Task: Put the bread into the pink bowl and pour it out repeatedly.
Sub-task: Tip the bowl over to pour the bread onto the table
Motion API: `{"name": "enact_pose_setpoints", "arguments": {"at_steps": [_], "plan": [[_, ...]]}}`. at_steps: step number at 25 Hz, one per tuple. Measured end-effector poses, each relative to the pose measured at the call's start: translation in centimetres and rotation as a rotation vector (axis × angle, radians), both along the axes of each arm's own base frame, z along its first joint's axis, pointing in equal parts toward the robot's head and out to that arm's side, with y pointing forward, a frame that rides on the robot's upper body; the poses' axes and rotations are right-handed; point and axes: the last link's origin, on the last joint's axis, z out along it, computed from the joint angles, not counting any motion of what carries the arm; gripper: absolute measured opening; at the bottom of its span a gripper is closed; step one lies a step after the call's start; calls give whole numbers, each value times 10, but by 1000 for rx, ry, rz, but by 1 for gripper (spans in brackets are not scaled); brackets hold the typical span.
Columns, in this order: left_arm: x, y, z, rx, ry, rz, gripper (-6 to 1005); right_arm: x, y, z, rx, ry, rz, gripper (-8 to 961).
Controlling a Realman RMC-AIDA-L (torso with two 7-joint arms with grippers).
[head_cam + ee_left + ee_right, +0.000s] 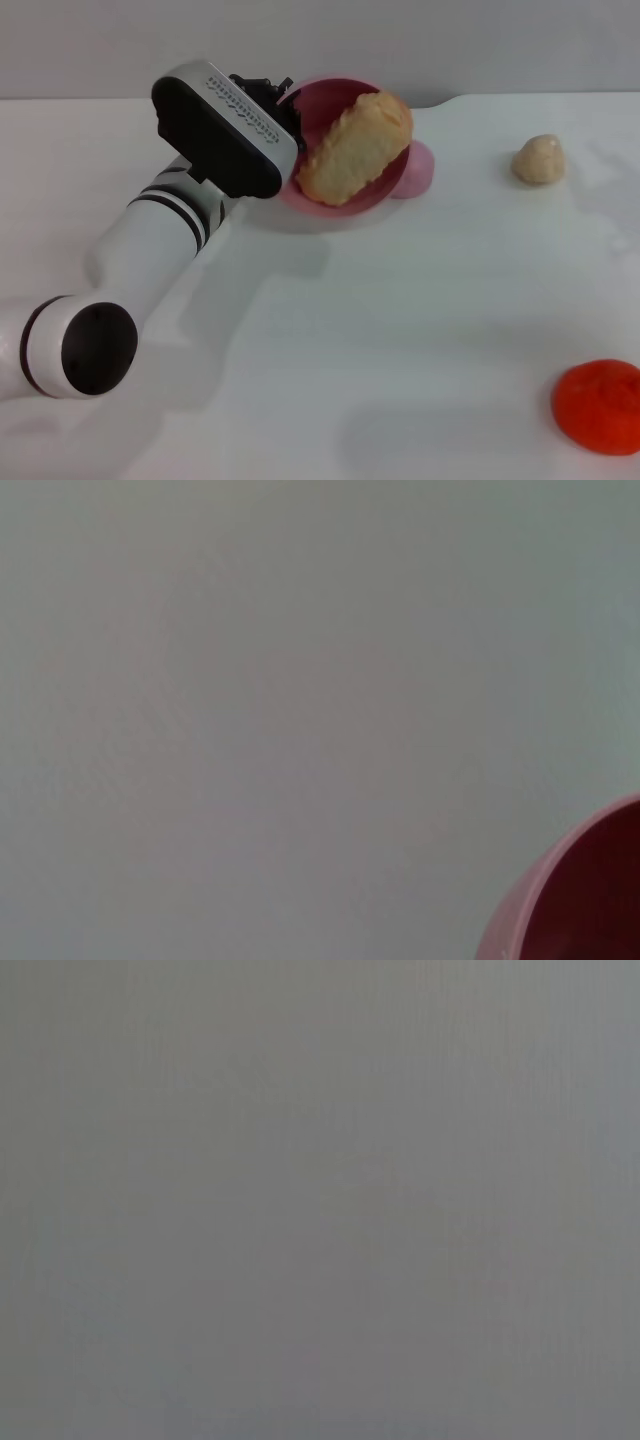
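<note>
The white tabletop (400,340) is seen with the pink bowl (345,212) tipped on its side at the far edge, gripped at its rim by the left hand (278,105). The bread (355,148) is lodged in the bowl's mouth. Whether the hand's fingers are spread or pressed together cannot be told.

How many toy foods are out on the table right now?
3. The bread lies in the tilted pink bowl; a beige lump sits far right; an orange-red round thing lies near right. More may hide behind the left gripper.
</note>
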Motion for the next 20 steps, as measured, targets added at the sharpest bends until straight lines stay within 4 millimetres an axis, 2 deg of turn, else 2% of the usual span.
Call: {"name": "enact_pose_setpoints", "arguments": {"at_steps": [12, 20], "plan": [[3, -3, -5, 9, 147, -80, 47, -3, 1, -3, -10, -1, 11, 371], [8, -1, -6, 8, 158, -98, 47, -5, 3, -4, -14, 1, 14, 370]]}}
